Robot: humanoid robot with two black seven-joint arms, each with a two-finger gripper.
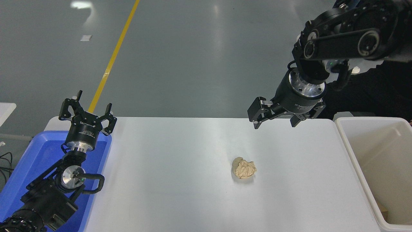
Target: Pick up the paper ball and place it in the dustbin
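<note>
The tan crumpled paper ball (244,168) lies alone on the white table (180,180), right of its middle. My right gripper (274,123) hangs open and empty above the table's far edge, beyond the ball and slightly to its right, well apart from it. The cream-white dustbin (354,154) stands at the table's right end, its inside mostly bare with a scrap of something tan at the bottom corner. My left gripper (86,108) is open and parked over the blue tray at the lower left.
A shallow blue tray (38,158) sits at the table's left end under the left arm. A person in dark clothes (379,90) is at the far right behind the right arm. Grey floor with a yellow line lies beyond the table.
</note>
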